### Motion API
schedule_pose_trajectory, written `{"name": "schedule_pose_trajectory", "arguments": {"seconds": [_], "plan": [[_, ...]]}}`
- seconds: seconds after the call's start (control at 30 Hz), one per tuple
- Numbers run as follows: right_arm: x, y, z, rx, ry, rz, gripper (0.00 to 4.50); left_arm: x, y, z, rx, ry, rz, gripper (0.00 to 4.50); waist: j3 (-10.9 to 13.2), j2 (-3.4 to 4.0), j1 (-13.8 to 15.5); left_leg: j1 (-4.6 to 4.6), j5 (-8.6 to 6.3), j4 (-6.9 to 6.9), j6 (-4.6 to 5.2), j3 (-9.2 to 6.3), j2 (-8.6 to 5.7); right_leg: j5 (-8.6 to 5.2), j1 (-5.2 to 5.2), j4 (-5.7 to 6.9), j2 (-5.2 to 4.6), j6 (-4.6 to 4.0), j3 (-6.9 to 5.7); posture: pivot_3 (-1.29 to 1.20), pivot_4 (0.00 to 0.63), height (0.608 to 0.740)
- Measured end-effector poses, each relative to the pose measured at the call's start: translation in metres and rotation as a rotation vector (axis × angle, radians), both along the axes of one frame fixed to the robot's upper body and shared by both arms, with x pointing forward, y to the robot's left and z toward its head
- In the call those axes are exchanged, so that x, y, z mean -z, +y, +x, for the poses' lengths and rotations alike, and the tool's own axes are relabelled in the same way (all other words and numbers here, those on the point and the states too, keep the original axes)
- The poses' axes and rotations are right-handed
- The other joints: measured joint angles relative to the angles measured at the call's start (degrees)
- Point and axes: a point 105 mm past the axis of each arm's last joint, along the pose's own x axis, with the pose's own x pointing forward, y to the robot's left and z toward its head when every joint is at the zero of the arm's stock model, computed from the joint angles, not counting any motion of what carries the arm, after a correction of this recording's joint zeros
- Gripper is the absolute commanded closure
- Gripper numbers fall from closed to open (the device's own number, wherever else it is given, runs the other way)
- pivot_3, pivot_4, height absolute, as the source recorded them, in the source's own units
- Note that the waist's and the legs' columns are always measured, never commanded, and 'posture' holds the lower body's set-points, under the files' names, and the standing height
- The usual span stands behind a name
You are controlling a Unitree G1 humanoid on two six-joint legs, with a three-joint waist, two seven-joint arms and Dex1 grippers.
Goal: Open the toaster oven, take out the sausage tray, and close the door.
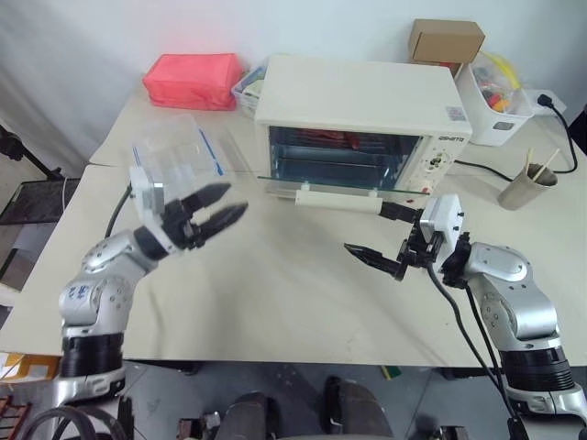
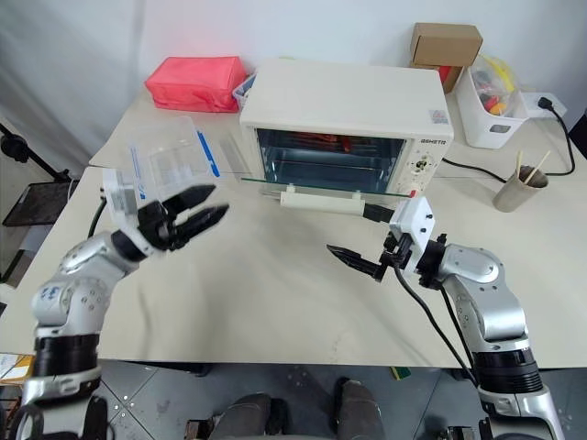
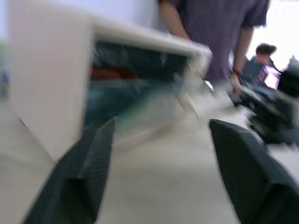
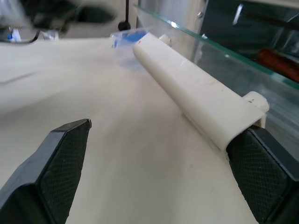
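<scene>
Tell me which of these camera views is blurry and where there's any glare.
Left wrist view: smeared throughout, the cream-white boxy toaster oven soft. Right wrist view: sharp on the long cream-white bar handle, with a bright glint along the clear glass door edge. Both eye views: crisp, evenly lit.

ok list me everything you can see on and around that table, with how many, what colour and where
toaster oven: one, cream-white, back middle of the table.
door: one, clear glass with a cream-white bar handle, partly open at a slant in front of the oven.
sausages: count unclear, red-brown, inside the oven.
clear plastic container: one, blue clips, left of the oven.
red bag: one, back left of the table.
cardboard box: one, brown, behind the oven's right end.
white bin: one, right of the oven, holding colourful items.
cup: one, grey-beige with sticks in it, far right.
people: two, one in a dark shirt, beyond the oven.
left tool: black fingers apart, raised left of the door.
right tool: black fingers open, at the handle's right end.
</scene>
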Motion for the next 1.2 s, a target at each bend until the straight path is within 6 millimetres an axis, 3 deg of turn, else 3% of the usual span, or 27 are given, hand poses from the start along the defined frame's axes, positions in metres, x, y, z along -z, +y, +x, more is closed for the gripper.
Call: {"name": "schedule_pose_trajectory", "arguments": {"seconds": [0.23, 0.27, 0.57, 0.8, 1.0, 1.2], "plan": [[0.001, 0.004, 0.002, -0.012, -0.034, -0.005, 0.00, -0.008, -0.020, 0.043, -0.033, -0.022, -0.037, 4.37, 0.01, -0.01, -0.09, -0.02, -0.01, -0.02, -0.02, 0.00, 0.09, 0.00, -0.02, -0.07, 0.26, 0.00, -0.03, 0.00, 0.150, 0.740], [0.001, 0.005, 0.003, -0.013, -0.038, -0.008, 0.00, -0.006, -0.023, 0.047, -0.033, -0.019, -0.028, 4.47, 0.01, -0.02, -0.06, -0.03, -0.01, -0.02, -0.02, 0.00, 0.11, 0.00, -0.02, -0.08, 0.28, 0.00, -0.03, 0.00, 0.150, 0.740], [0.008, 0.000, -0.001, 0.008, -0.053, -0.032, 0.00, 0.012, -0.053, 0.059, 0.037, -0.012, 0.040, 4.47, 0.02, -0.04, 0.22, -0.08, -0.01, 0.00, -0.02, -0.04, 0.11, 0.00, -0.02, -0.09, 0.29, 0.00, -0.08, 0.00, 0.150, 0.740], [0.022, -0.022, -0.027, 0.128, -0.021, -0.036, 0.00, 0.025, -0.069, 0.053, 0.144, 0.004, 0.076, 4.47, 0.04, -0.06, 1.72, -0.29, -0.02, 0.22, 0.00, -0.22, 0.08, 0.03, -0.01, -0.13, 0.27, 0.05, -0.20, 0.00, 0.150, 0.740], [0.049, -0.076, -0.076, 0.402, 0.047, -0.077, 0.00, 0.037, -0.080, 0.046, 0.229, -0.012, 0.163, 4.47, 0.05, -0.09, 2.42, -0.26, -0.04, 0.43, 0.04, -0.15, 0.06, 0.10, 0.12, -0.17, 0.29, 0.19, -0.02, 0.00, 0.150, 0.740], [0.058, -0.110, -0.103, 0.593, 0.056, -0.086, 0.00, 0.057, -0.080, 0.036, 0.276, -0.041, 0.280, 4.47, 0.05, -0.09, 1.63, -0.05, -0.06, 0.35, 0.04, -0.08, 0.11, 0.10, 0.19, -0.14, 0.31, 0.18, 0.15, 0.00, 0.150, 0.740]]}}
